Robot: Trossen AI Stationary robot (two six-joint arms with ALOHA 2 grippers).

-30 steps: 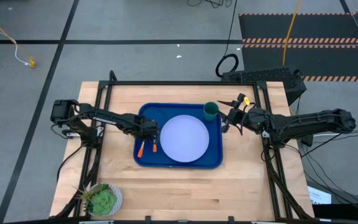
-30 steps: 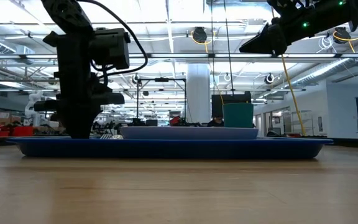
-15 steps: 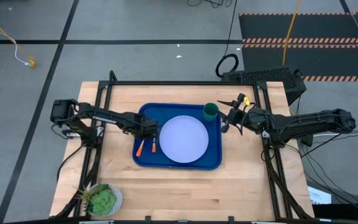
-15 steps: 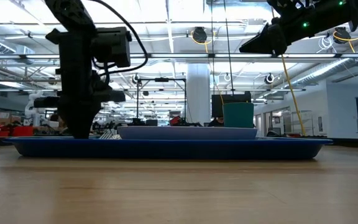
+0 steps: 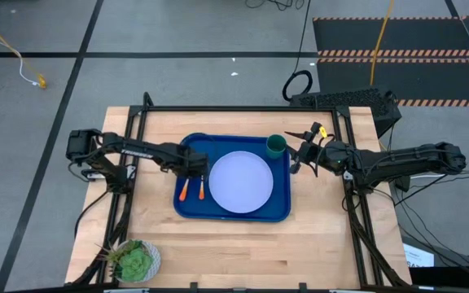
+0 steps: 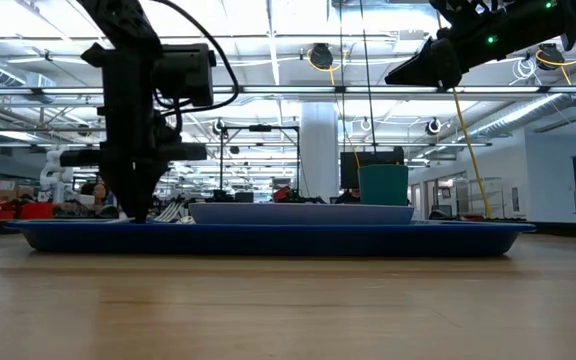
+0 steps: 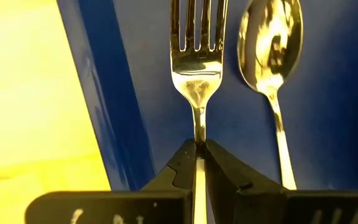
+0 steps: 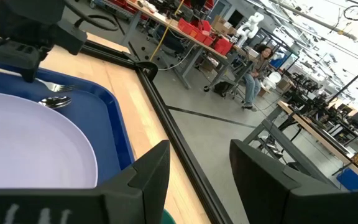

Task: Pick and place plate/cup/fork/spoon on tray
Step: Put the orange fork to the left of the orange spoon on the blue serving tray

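The blue tray [image 5: 279, 213] lies mid-table. It holds the lavender-white plate [image 5: 241, 182], the dark green cup [image 5: 276, 146] at its far right corner, and the spoon [image 7: 271, 43] left of the plate. The fork [image 7: 197, 56] lies beside the spoon, next to the tray's left rim. Both orange handles point to the near edge [image 5: 184, 193]. My left gripper [image 5: 195, 167] stands low over the tray's left part, shut on the fork. My right gripper [image 5: 300, 155] hangs open and empty, raised, right of the cup; its own wrist view [image 8: 197, 155] shows the gap. My left gripper pinches the fork's thin metal neck [image 7: 197, 134], just behind the tines, between its two fingers. The fingers come from above and lie across the fork. The fork runs low along the tray floor, parallel to the spoon; whether it rests there I cannot tell.
A small white pot with a green plant [image 5: 134, 262] stands at the table's near left corner. Bare wood runs along the near edge and on both sides of the tray. The black frame rails [image 5: 357, 212] run along the table's sides.
In the low view my left gripper has shifted a little toward the table's right, staying low over the tray and shut on the fork. My right gripper has kept still.
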